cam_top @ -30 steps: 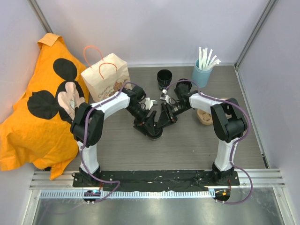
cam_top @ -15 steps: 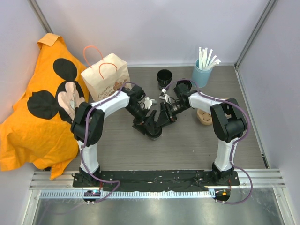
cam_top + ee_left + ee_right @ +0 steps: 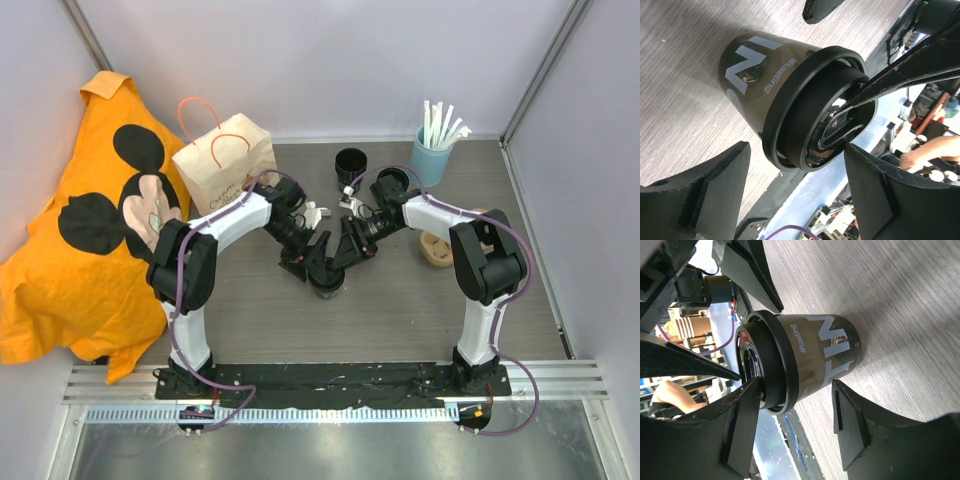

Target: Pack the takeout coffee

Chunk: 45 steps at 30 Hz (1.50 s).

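Note:
A takeout coffee [image 3: 327, 288] stands upright on the table's middle, a dark brown cup [image 3: 752, 82] with grey lettering and a black lid [image 3: 812, 112]. My left gripper [image 3: 316, 268] comes at it from the left and is open. In the left wrist view its fingers [image 3: 715, 195] flank the lid's lower edge with a gap on each side. My right gripper [image 3: 340, 264] comes from the right, also open. One of its fingers [image 3: 737, 432] lies against the lid [image 3: 767, 365]; the other finger [image 3: 852, 427] stands off the cup's base.
A paper bag [image 3: 222, 160] with red handles stands at the back left beside an orange Mickey cloth [image 3: 90, 230]. Two more black cups [image 3: 350, 165] [image 3: 392, 183] stand behind the arms. A light blue cup of straws [image 3: 432, 155] and a tan pulp tray [image 3: 440, 245] are at the right.
Both grippers have spread their jaws wider around the cup. The two wrists and the cup have shifted slightly to the left.

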Each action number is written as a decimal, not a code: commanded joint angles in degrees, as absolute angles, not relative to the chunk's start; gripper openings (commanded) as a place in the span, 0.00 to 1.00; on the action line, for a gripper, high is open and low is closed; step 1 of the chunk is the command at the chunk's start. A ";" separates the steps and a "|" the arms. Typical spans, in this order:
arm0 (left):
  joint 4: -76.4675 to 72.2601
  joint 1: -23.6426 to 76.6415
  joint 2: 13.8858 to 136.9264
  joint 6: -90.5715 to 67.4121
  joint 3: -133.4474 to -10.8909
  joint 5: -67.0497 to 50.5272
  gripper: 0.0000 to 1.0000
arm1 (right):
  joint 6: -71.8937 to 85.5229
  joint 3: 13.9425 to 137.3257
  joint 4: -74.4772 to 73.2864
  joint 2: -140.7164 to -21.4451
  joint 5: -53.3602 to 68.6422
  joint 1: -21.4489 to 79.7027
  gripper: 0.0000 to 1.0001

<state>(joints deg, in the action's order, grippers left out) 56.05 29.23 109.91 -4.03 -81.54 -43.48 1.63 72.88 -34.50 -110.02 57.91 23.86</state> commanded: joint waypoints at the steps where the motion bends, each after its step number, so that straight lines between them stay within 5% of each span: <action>1: 50.36 28.39 107.76 -0.44 -81.21 -32.43 0.79 | -2.20 73.56 -35.16 -107.67 51.32 24.70 0.61; 45: 48.25 28.21 101.95 1.23 -83.05 -34.54 0.86 | -3.87 75.23 -37.44 -104.33 57.92 24.61 0.70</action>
<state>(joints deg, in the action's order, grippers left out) 51.44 28.69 104.49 -0.32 -81.28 -34.94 -3.01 73.08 -37.34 -106.45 57.47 24.16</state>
